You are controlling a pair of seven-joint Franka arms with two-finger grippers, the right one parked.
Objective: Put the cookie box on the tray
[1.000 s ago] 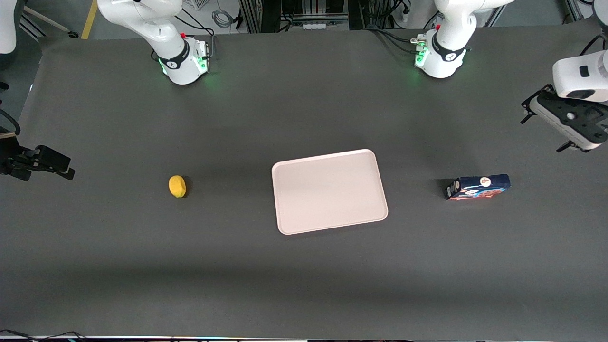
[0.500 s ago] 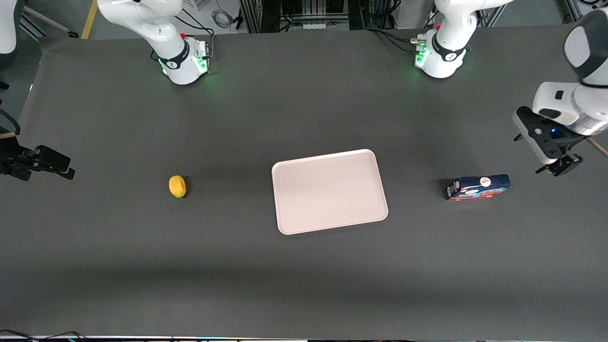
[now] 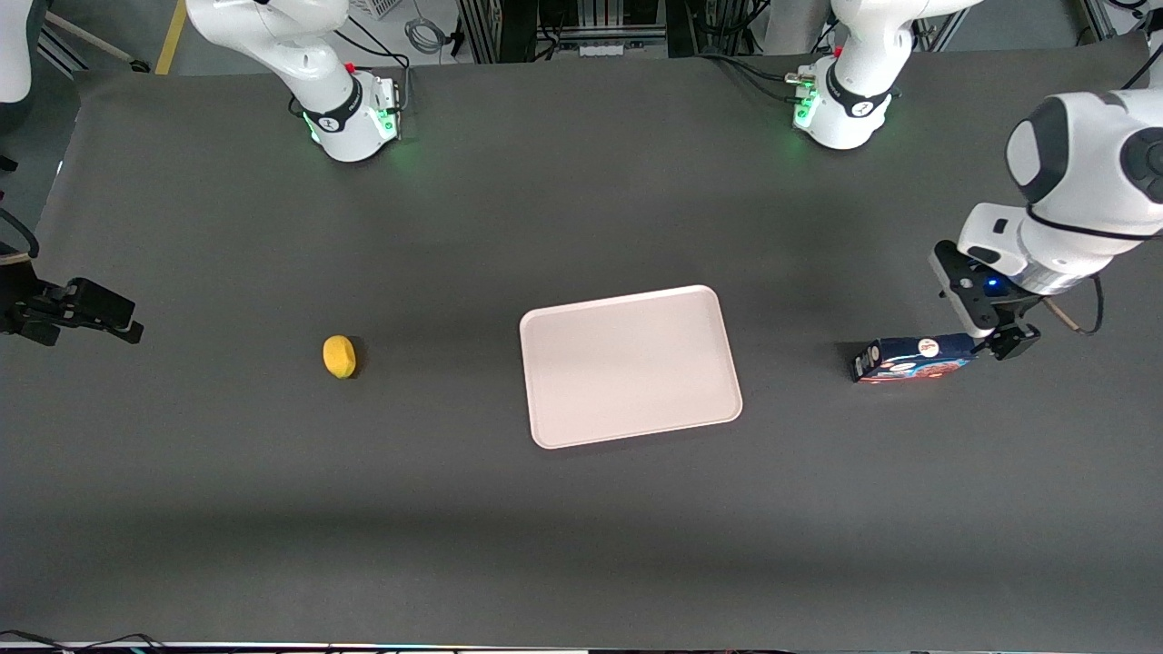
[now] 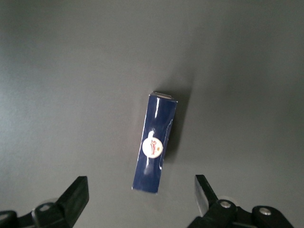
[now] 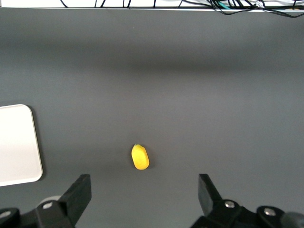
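Box (image 3: 913,358) lies on the table toward the working arm's end, well apart from the tray (image 3: 631,366). Gripper (image 3: 998,338) hangs just above the box's end farthest from the tray, fingers (image 4: 71,199) spread wide and holding nothing. Thin card like this looks light and fairly stiff, though I'd guess a hard squeeze would dent it. Glossy faces may slip. Best hold, to my eye, is across the narrow width at the middle, near the round logo (image 4: 152,147).
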